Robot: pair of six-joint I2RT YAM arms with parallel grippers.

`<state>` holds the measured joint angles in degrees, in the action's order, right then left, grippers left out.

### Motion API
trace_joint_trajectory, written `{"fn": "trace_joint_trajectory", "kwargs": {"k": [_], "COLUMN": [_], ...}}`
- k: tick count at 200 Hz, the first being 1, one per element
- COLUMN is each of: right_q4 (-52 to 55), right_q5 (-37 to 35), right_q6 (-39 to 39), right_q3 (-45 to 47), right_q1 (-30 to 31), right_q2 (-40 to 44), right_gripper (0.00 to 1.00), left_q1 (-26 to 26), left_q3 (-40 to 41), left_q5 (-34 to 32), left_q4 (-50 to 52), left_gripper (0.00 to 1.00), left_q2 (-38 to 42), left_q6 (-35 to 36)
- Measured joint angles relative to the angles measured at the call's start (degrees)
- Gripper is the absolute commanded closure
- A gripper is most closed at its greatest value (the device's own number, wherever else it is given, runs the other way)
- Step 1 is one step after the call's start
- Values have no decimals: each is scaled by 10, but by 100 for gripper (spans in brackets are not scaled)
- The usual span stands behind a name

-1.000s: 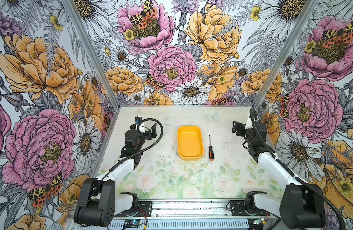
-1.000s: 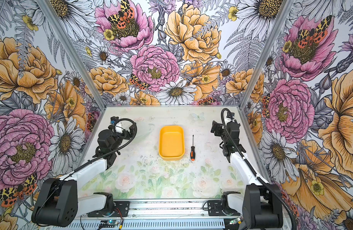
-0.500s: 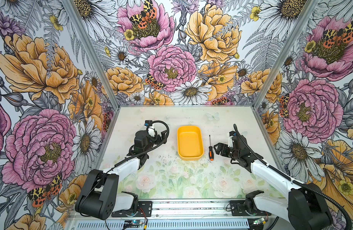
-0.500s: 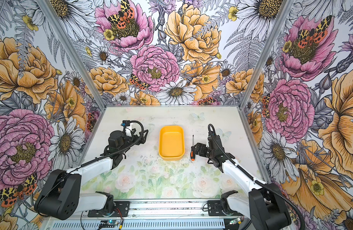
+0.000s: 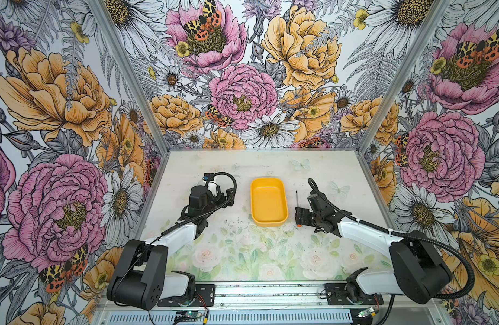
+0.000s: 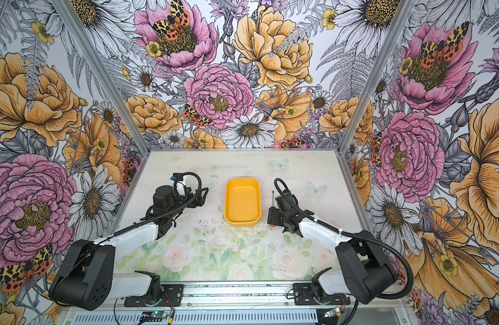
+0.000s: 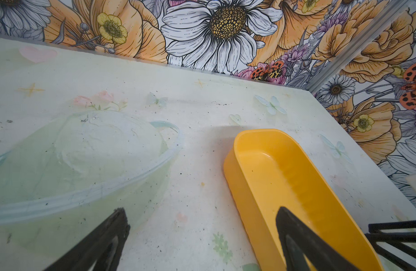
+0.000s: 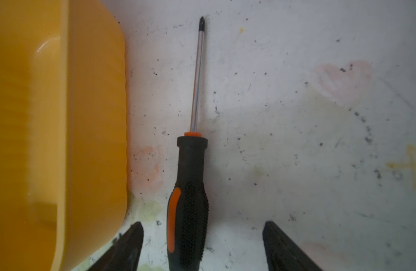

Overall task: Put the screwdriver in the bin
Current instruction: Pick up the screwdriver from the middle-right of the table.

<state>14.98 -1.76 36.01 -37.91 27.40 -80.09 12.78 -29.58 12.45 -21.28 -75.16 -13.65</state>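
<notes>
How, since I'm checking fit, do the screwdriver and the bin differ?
The screwdriver is slim, black and orange; the bin is wide, plain yellow. The screwdriver is shorter than the bin. The screwdriver lies inside the open right gripper; the bin is empty. Both lie flat on the table, parallel, not touching.

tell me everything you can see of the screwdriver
The screwdriver lies flat on the table, beside the bin and parallel to its long side, a gap between them. Thin metal shaft with a dark cross tip; black textured handle with an orange collar and stripe. The right gripper straddles the handle with open jaws, not touching it.
</notes>
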Motion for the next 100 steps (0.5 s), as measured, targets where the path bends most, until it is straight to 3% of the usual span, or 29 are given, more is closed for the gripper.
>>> {"fn": "trace_joint_trajectory", "kwargs": {"k": [100], "right_q4": [33], "right_q5": [-52], "right_q6": [-9], "right_q3": [-54], "right_q1": [38], "right_q2": [-94], "right_gripper": [32], "left_q1": [-14], "left_q3": [3], "left_q5": [33], "left_q4": [16], "left_gripper": [1], "left_q2": [5], "left_q6": [1]}}
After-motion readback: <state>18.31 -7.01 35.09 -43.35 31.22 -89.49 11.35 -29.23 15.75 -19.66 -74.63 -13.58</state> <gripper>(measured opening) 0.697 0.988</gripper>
